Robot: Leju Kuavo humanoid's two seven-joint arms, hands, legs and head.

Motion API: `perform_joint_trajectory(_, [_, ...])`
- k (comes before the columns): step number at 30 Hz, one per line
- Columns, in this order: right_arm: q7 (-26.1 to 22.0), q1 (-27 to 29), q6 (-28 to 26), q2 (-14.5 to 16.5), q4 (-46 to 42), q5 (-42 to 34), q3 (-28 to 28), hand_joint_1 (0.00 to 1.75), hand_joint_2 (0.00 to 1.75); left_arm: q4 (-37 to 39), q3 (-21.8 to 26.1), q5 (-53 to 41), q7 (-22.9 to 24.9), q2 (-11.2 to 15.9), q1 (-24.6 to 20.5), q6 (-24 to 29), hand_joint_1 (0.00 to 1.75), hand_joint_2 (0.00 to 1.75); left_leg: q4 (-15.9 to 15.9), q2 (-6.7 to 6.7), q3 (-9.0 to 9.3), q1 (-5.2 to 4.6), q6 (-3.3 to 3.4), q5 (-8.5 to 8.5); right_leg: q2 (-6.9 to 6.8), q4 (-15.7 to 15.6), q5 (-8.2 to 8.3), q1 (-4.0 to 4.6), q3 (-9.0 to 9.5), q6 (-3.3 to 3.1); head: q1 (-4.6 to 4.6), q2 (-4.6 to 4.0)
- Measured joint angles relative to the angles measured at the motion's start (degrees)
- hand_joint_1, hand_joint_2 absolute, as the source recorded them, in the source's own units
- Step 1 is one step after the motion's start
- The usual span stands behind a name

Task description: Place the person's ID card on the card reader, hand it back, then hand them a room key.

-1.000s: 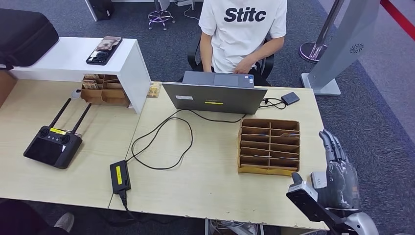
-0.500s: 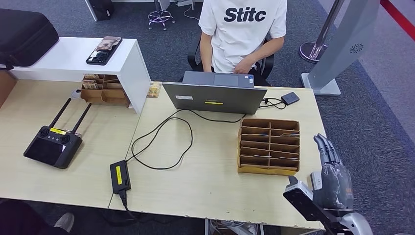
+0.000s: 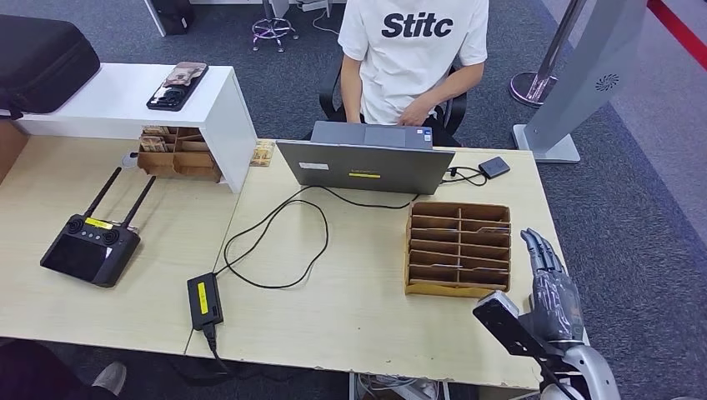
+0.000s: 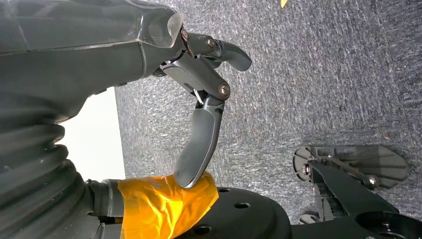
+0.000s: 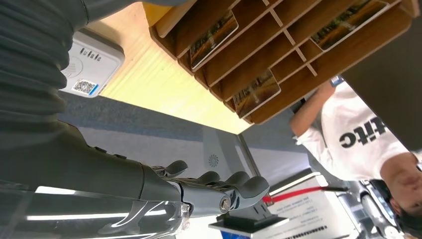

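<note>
Stage: looks like the very start to me, nothing in these shots suggests any of the three steps is done yet.

Right hand (image 3: 554, 293): lower right of the head view, at the desk's right edge, just right of the wooden card rack (image 3: 458, 248). Fingers stretched out straight, nothing in them, so it's released and empty.

Left hand (image 4: 199, 89): seen from its own wrist cam, hanging over grey carpet. Fingers loosely apart, holding nothing.

ID card: can't spot one anywhere. The person (image 3: 414, 58), top centre of the head view, sits behind the laptop (image 3: 365, 165) with hands low by it, and I can't tell if they're holding a card.

Card reader: my guess is it's the small white box with a QR sticker (image 5: 92, 62), upper left of the right wrist view, sitting on the desk close to the rack. Nothing lies on it.

Room keys: the rack's slots hold printed cards (image 5: 214, 34), upper middle of the right wrist view. Those are probably the keys, all sitting in their slots.

Left to do: pretty much everything. Get the ID, lay it on the reader, hand it back, then pull a key from the rack and pass it over.

Other stuff: black controller with antennas (image 3: 91, 247) at the left of the head view, power brick and cable (image 3: 204, 301) lower middle.
</note>
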Motion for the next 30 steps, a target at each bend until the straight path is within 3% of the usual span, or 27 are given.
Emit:
perform_joint_trajectory(9, [-0.07, -2.72, 0.11, 0.0, 5.86, 0.29, 0.45, 0.0, 1.75, 0.0, 0.0, -0.71, -0.02, 0.19, -0.01, -0.21, 0.0, 1.75, 0.0, -0.01, -0.01, 0.0, 0.0, 0.0, 0.0, 0.0, -0.01, 0.0, -0.01, 0.0, -0.01, 0.0])
perform_joint_trajectory(26, [-0.15, -4.11, 0.2, 0.02, 9.21, 0.28, 1.78, 0.0, 1.75, 0.0, -0.02, -1.21, -0.13, 0.25, -0.02, -0.33, 0.0, 1.75, 0.0, -0.01, -0.02, 0.0, 0.0, -0.01, 0.0, 0.0, -0.01, 0.0, -0.01, 0.0, 0.01, 0.0])
perform_joint_trajectory(28, [-0.06, -4.37, 0.25, 0.05, 10.51, 0.31, 2.55, 0.14, 1.75, 0.0, -0.02, -1.42, -0.13, 0.26, -0.02, -0.39, 0.0, 1.75, 0.0, -0.01, -0.02, 0.0, 0.0, 0.0, -0.01, 0.0, -0.01, 0.0, -0.01, 0.0, 0.0, 0.0])
perform_joint_trajectory(30, [0.03, -4.46, 0.25, 0.07, 11.4, 0.33, 2.91, 0.63, 1.75, 0.0, -0.02, -1.51, -0.13, 0.26, -0.03, -0.38, 0.0, 1.75, 0.0, -0.01, -0.02, 0.0, 0.0, -0.01, -0.01, 0.0, -0.01, 0.0, -0.01, 0.0, 0.01, 0.0])
